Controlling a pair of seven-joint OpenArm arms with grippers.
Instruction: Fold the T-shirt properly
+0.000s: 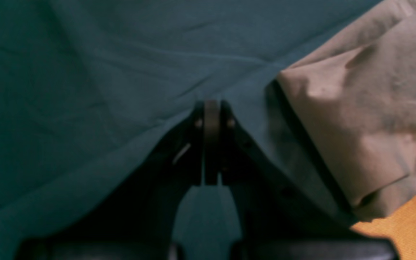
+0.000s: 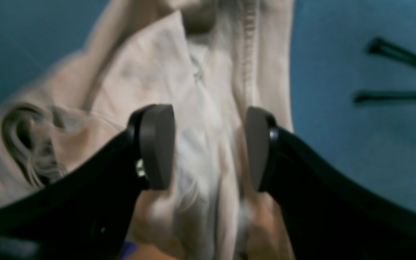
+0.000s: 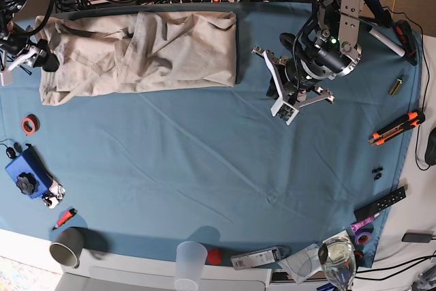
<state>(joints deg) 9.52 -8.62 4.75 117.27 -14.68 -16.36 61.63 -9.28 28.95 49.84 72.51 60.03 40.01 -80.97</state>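
The beige T-shirt (image 3: 139,49) lies as a long band along the far left of the blue tablecloth (image 3: 204,161). My right gripper (image 2: 208,148) is open above the shirt's left end (image 3: 42,59), with nothing between its fingers. My left gripper (image 1: 211,108) is shut and empty, raised over bare tablecloth. The shirt's edge (image 1: 356,119) lies to its left without touching it. The left arm (image 3: 303,69) stands right of the shirt.
Along the table edges are a red tape roll (image 3: 28,125), a blue object (image 3: 26,175), a paper cup (image 3: 66,247), a plastic cup (image 3: 191,260), a glass (image 3: 337,257) and an orange utility knife (image 3: 395,127). Cables run behind the table.
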